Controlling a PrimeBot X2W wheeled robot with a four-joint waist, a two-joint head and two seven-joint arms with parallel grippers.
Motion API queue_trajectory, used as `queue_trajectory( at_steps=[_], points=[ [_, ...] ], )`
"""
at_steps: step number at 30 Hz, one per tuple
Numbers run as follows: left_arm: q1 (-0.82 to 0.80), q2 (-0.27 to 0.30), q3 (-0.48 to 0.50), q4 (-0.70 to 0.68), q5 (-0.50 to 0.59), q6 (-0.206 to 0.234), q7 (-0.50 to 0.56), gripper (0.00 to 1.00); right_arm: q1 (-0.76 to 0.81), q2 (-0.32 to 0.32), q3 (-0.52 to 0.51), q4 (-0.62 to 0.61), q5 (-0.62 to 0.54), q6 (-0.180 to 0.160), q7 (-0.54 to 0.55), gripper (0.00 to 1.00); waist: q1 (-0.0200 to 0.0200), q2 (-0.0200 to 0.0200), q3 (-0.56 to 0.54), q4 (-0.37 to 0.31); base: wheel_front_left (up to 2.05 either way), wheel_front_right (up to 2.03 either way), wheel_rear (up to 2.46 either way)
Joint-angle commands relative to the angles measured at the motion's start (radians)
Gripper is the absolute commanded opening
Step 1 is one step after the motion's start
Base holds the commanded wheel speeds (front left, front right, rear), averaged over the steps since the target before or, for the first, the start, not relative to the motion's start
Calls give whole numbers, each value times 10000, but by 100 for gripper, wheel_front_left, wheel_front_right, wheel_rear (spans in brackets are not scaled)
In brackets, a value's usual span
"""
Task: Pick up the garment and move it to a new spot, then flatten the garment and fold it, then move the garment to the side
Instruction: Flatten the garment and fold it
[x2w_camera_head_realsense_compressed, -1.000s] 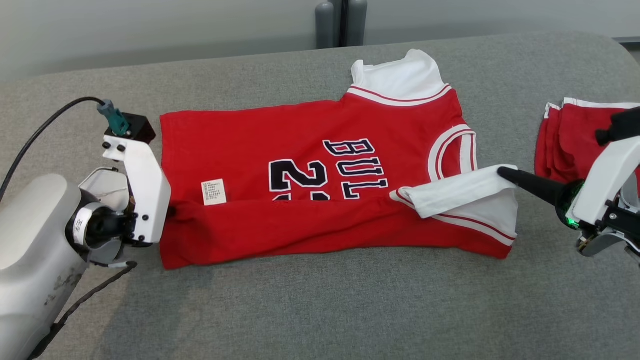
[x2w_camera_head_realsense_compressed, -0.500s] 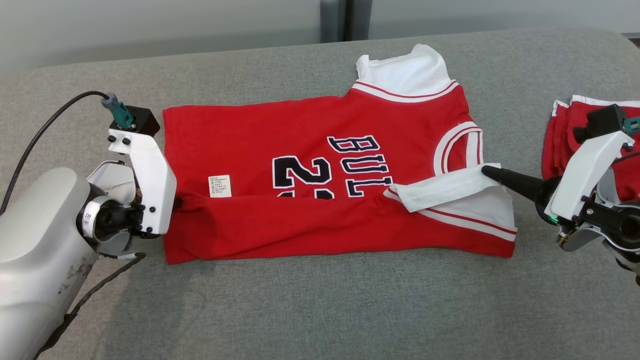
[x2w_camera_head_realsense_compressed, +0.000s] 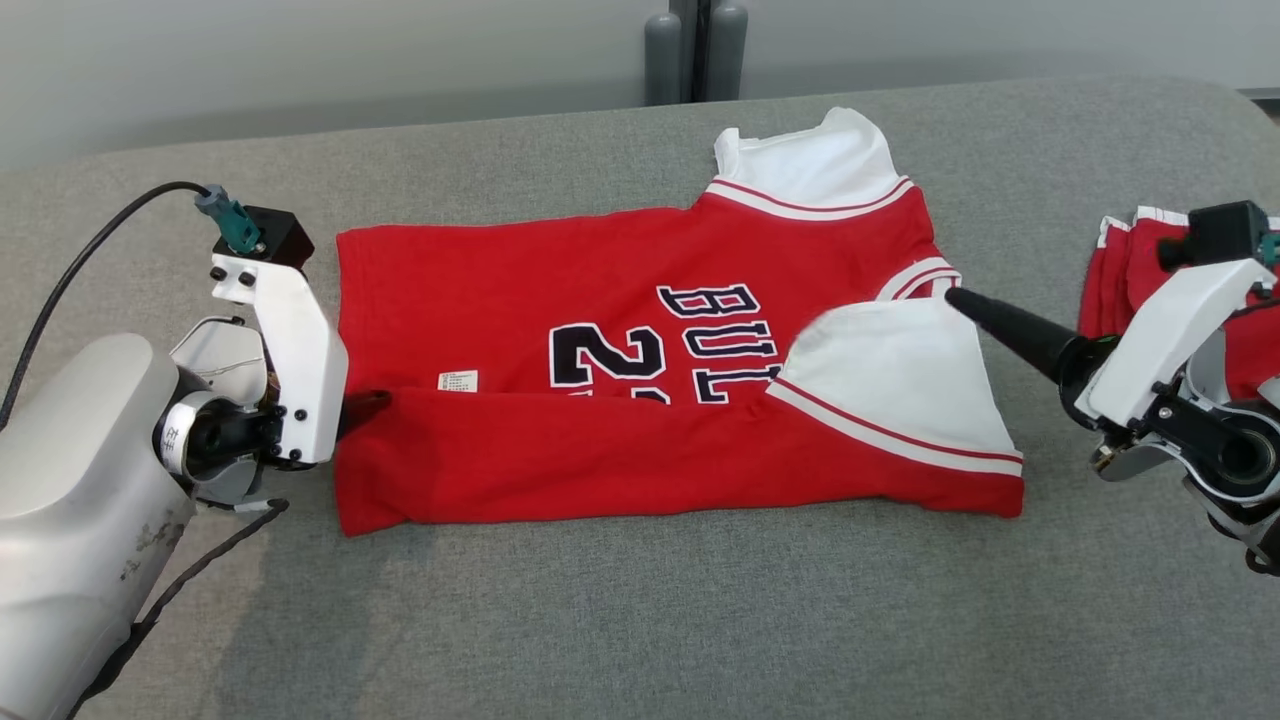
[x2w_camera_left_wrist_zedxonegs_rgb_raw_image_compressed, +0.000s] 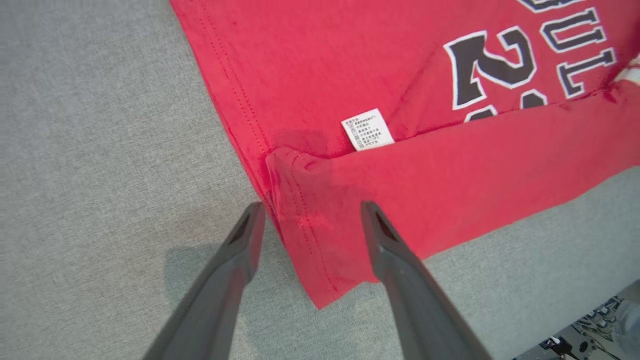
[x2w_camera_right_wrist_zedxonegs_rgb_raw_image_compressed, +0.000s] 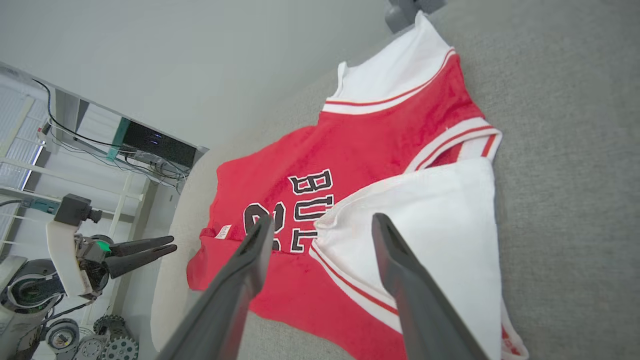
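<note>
Garment (x2w_camera_head_realsense_compressed: 640, 330) lies lengthwise left-right, hem toward robot's left, collar right.

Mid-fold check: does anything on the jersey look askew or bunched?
Slightly. The jersey has its near edge folded over, but at the hem beside the left gripper the fold's corner is puckered, with the care label poking out. The near white sleeve lies flat; the far sleeve is not yet folded.

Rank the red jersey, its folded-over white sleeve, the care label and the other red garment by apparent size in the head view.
1. red jersey
2. white sleeve
3. care label, smallest
Unranked: other red garment, partly hidden behind the right arm; bigger than the label, unsure against the sleeve.
</note>
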Motion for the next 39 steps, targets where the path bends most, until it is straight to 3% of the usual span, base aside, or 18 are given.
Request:
queue_trajectory(
  at_steps=[1,7,11,14,17,18,21,25,28,32,39],
  points=[
    [116,106,62,-9,-37,-111,-164,100,187,-70,-230,-191,-167,5,-394,100,0,0,-150,-19,0,0,0],
    [644,414,355,-566,214,-417,-1783,100,821,-386,-742,-602,-1307,4,-2546,100,0,0,-696,-132,0,0,0],
    [1492,844,639,-1190,921,68,-3965,100,1489,-280,-689,-581,-2086,5,-4135,100,0,0,-972,-197,0,0,0],
    [2535,942,738,-1789,1000,524,-4922,100,2030,-320,-779,-602,-2460,5,-4749,100,0,0,-1060,-173,0,0,0],
    [3348,1089,1066,-2427,1205,1261,-6011,100,2533,-301,-1030,-515,-2980,5,-4977,100,0,0,-1022,-116,0,0,0],
    [3348,1089,1066,-2427,1205,1261,-6011,100,2533,-301,-1030,-515,-2980,5,-4977,100,0,0,-1022,-116,0,0,0],
    [4185,1107,1206,-3046,1736,2243,-7214,100,3023,-73,-1682,-339,-3673,5,-5018,100,0,0,-982,-63,0,0,0],
    [5020,1017,1419,-3714,2325,3320,-8710,100,3893,553,-2688,-14,-4871,5,-5013,100,0,0,-918,7,0,0,0],
    [5574,672,1394,-4061,2679,3860,-9677,100,4379,971,-3192,209,-5475,5,-5015,100,0,0,-885,55,0,0,0],
    [6142,130,1261,-3905,2564,4054,-10196,100,4893,1440,-3348,602,-5660,5,-5017,100,0,0,-886,104,0,0,0],
    [6188,-504,872,-2983,2335,3823,-9991,100,4689,1758,-3031,1344,-5316,5,-4535,100,0,0,-871,126,0,0,0]
  ],
)
